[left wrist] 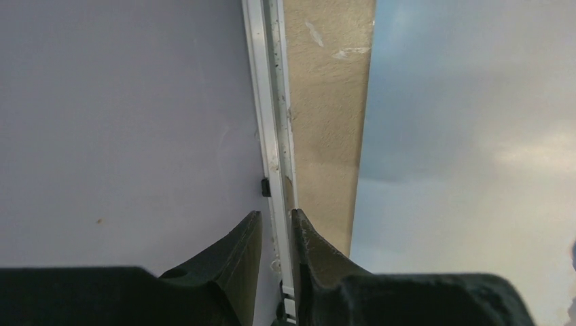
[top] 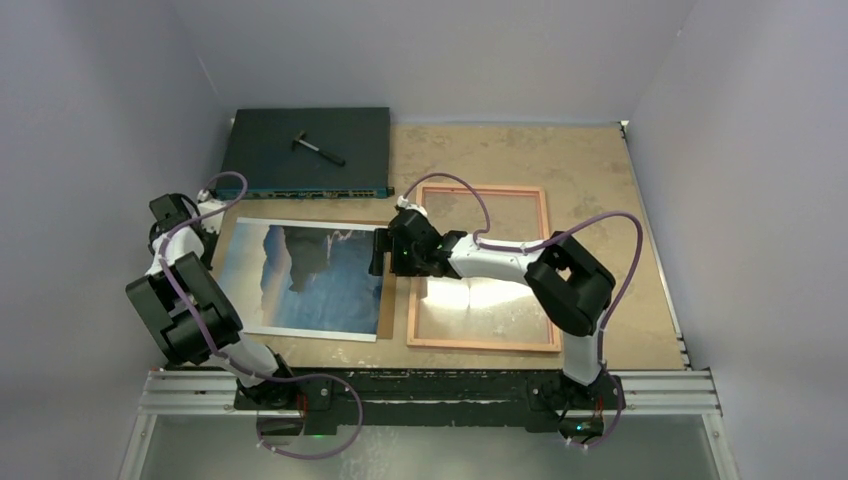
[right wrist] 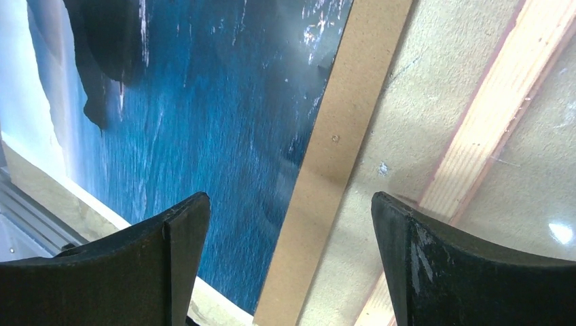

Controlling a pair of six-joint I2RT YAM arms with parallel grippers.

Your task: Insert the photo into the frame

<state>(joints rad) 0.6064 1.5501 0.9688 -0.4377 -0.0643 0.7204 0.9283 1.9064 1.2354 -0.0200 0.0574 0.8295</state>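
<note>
The photo (top: pixel 300 285), dark blue with a pale border, lies face up on a brown backing board (top: pixel 386 295) left of centre. The frame (top: pixel 483 345) lies flat to its right, pink-edged, with a shiny pane. My right gripper (top: pixel 379 252) hovers open over the photo's right edge. In the right wrist view the gripper (right wrist: pixel 289 210) spans the photo (right wrist: pixel 204 122), the board strip (right wrist: pixel 339 156) and bare table, with the frame's pale wood (right wrist: pixel 496 122) at the right. My left gripper (left wrist: pixel 276 221) sits at the photo's left side (left wrist: pixel 475 136). Its jaws stand narrowly apart over the table's edge rail and hold nothing.
A dark flat electronics box (top: pixel 305 152) with a small tool (top: pixel 318 148) on it lies at the back left. Pale walls close in on three sides. A metal rail (top: pixel 430 385) runs along the near edge by the arm bases.
</note>
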